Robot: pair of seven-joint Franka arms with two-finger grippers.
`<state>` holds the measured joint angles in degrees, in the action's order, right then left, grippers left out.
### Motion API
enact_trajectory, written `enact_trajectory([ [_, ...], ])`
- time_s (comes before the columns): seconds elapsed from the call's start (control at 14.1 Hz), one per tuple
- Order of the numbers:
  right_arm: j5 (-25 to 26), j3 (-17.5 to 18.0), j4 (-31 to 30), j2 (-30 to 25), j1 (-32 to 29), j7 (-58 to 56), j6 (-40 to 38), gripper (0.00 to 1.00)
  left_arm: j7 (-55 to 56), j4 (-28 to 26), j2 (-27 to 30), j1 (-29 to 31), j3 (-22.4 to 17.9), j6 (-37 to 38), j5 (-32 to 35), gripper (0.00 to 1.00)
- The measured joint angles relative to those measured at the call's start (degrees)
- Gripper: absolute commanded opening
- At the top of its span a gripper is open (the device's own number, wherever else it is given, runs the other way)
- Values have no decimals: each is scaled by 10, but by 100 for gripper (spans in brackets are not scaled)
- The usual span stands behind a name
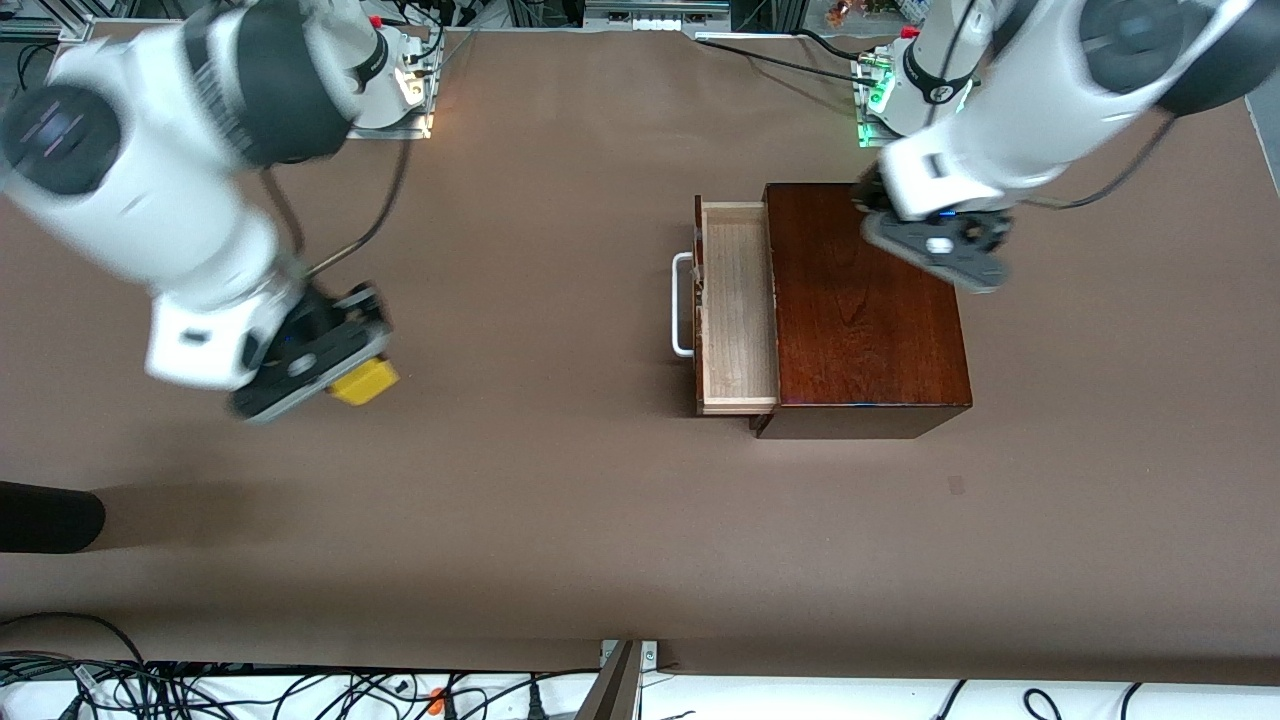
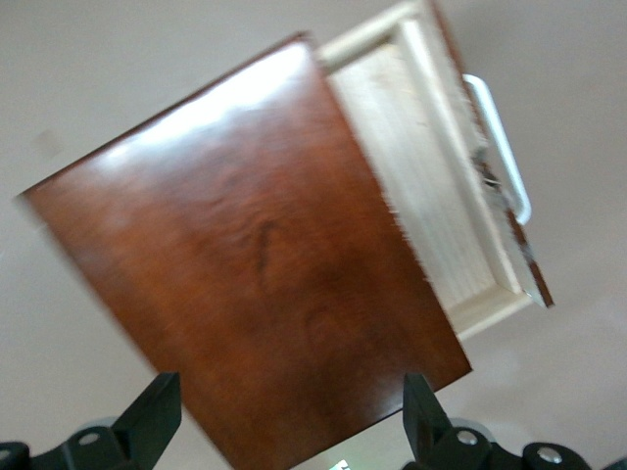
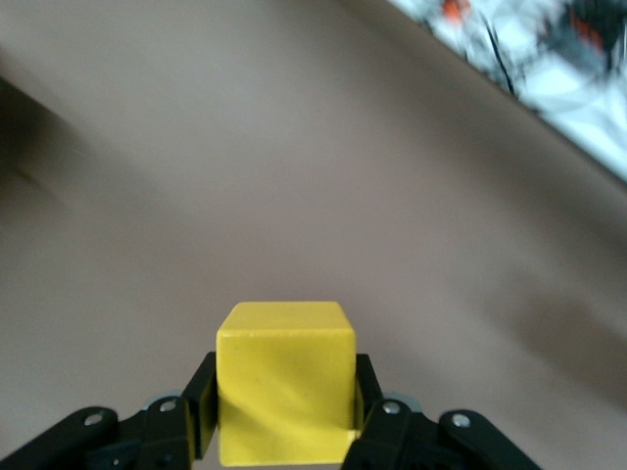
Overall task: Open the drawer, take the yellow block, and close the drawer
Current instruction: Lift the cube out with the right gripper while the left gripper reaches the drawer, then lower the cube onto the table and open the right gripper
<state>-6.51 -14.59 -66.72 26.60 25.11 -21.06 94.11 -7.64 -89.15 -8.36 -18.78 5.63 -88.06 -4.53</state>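
The yellow block (image 1: 366, 381) (image 3: 284, 387) hangs above the bare table toward the right arm's end, with my right gripper (image 1: 356, 377) (image 3: 284, 416) shut on its two sides. The drawer (image 1: 738, 305) (image 2: 431, 196) of the dark reddish-brown wooden box (image 1: 865, 310) (image 2: 255, 255) is pulled out; its pale interior shows nothing inside. Its white bar handle (image 1: 682, 305) (image 2: 500, 147) faces the right arm's end. My left gripper (image 1: 940, 248) (image 2: 289, 397) hovers over the box top near the corner closest to the left arm's base, fingers (image 2: 157, 406) spread wide and open, nothing between them.
A black rounded object (image 1: 45, 517) lies at the table's edge toward the right arm's end, nearer the front camera. Cables (image 1: 300, 690) run along the front edge below the table. Both arm bases stand along the top edge.
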Motion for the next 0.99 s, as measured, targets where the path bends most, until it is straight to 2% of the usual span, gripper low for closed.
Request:
enact_trajectory([
  [0.14,-1,9,-94,-25,-49,-1,45,0,-75,25,-39,-37,1,-9,-15,100],
  [0.43,-1,51,-291,-78,-108,16,157,0,-199,56,-110,-107,3,-89,-27,100],
  [0.57,-1,69,-358,-82,-118,43,222,0,-284,57,-137,-117,3,-137,-56,100],
  [0.78,11,86,-457,-76,-120,65,361,0,-427,57,-186,-118,9,-214,-89,100],
  [0.99,13,88,-511,-56,-122,76,437,0,-502,57,-222,-131,28,-255,-91,100],
])
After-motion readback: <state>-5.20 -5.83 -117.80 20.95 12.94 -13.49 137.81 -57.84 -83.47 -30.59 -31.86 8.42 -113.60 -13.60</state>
